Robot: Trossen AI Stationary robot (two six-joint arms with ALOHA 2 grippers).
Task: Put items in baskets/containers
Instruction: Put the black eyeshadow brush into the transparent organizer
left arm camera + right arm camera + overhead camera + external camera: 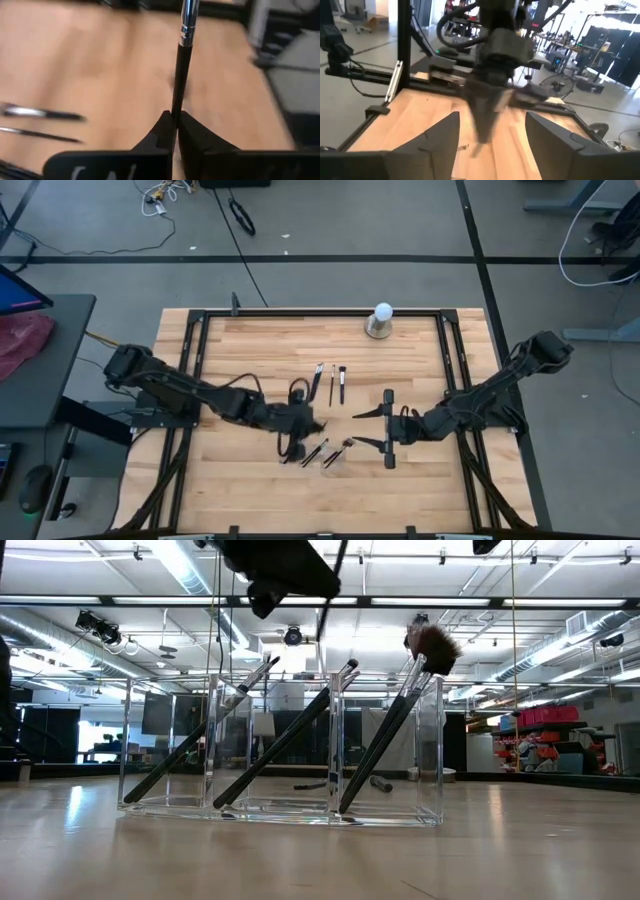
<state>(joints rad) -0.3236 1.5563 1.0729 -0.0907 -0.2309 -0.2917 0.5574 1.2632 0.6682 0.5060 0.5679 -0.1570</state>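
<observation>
left gripper [312, 423], near the table's centre, is pinched on a slim brush [181, 75]; the left wrist view shows the dark handle clamped between both fingers [162, 131], ferrule end pointing away. right gripper [387, 428], at 3 o'clock of the left one, stands spread wide and holds nothing. the clear tray [281, 750] sits just at 5 o'clock of the left gripper in the high view; in the low view it has compartments, and about five brushes lean in it, bristle ends up, the rightmost with a full tuft [432, 644]. three loose brushes [330, 383] lie on the wood at 12 o'clock of the tray, and some of them show blurred in the left wrist view. the step in hand is judged to be carrying the held brush to the tray: bring it over an open compartment, tilt the handle end down so it slides along the wall like the others, keep clear of the leaning brushes, and let go only when the end is inside, since the light tray could shift or tip if nudged. the surface is a pale plank table [250, 350] in a black frame; a white ball on a grey base [381, 320] stands at its far edge, at 12 o'clock. beyond are grey floor, cables, and a bright workshop with ceiling lights.
</observation>
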